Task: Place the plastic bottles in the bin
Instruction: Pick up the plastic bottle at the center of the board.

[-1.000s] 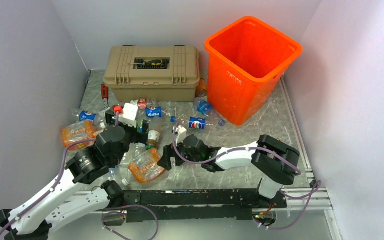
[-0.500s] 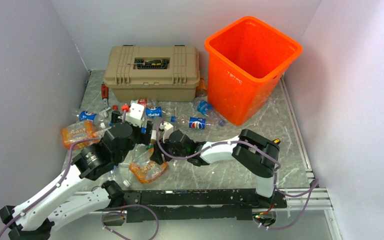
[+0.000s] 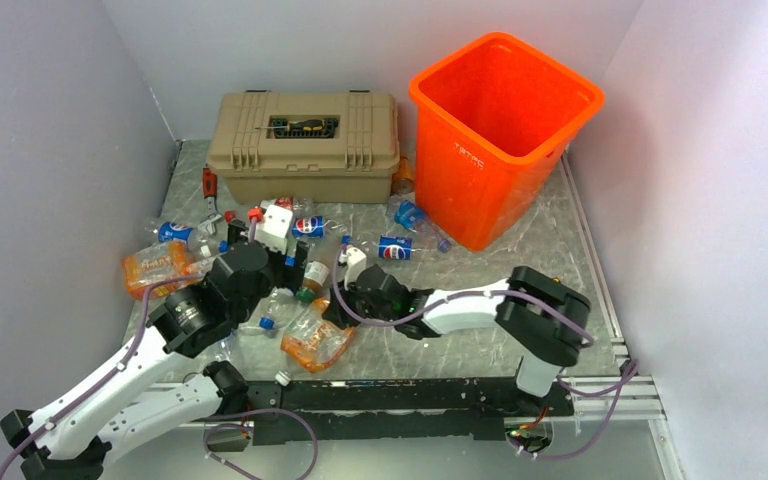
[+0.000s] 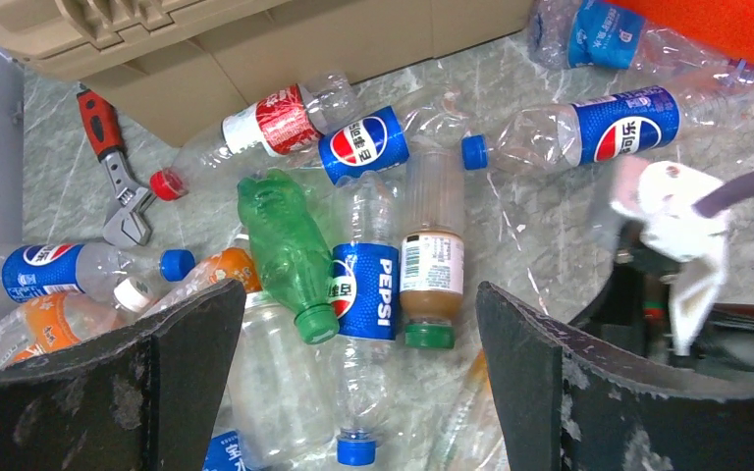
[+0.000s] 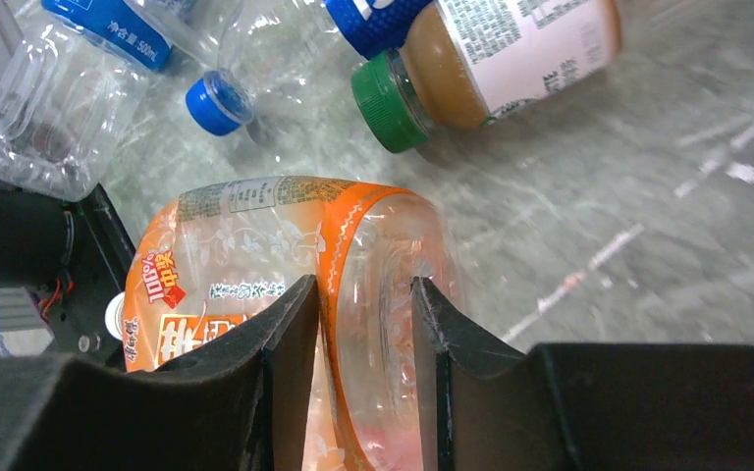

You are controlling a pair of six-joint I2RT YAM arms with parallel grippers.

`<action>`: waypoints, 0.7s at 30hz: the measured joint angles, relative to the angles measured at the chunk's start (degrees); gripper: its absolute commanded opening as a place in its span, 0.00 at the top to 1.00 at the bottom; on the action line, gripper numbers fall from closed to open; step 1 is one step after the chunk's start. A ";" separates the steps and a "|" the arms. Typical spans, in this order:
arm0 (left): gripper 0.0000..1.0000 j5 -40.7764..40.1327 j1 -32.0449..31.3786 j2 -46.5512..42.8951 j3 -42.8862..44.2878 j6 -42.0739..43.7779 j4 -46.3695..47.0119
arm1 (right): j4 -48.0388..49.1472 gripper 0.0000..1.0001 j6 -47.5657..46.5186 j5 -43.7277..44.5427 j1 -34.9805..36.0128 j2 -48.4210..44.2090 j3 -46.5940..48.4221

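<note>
Crushed plastic bottles lie scattered on the table's left half. My right gripper point(image 5: 363, 304) is shut on the clear end of a large orange-wrapped bottle point(image 5: 255, 255), which shows near the front edge point(image 3: 318, 345). My left gripper point(image 4: 363, 304) hangs open above a pile: a Pepsi bottle point(image 4: 371, 285), a green bottle point(image 4: 285, 245) and a brown-juice bottle with a green cap point(image 4: 432, 275). Nothing is between its fingers. A second orange-wrapped bottle point(image 3: 155, 265) lies far left. The orange bin point(image 3: 480, 190) stands at the back right with more Pepsi bottles point(image 3: 395, 246) at its foot.
A tan latched toolbox point(image 3: 305, 150) stands at the back left of the bin, with a yellow-handled screwdriver point(image 3: 305, 125) in its lid recess. A red-handled wrench point(image 4: 108, 157) lies by the toolbox's left corner. Walls close in on both sides.
My right gripper closed on the orange-wrapped bottle, which has shifted slightly right and toward the front edge. My left gripper moved a little farther over the pile, still open.
</note>
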 measured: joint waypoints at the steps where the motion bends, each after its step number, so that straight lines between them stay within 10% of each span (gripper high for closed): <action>1: 0.07 0.13 0.09 -0.11 0.00 -0.04 0.00 | -0.50 0.92 -0.17 0.66 0.00 -1.68 -1.18; 21: 0.00 9.01 0.90 -8.79 -5.07 -15.74 8.07 | 8.98 1.00 13.05 18.32 0.00 -42.91 -30.77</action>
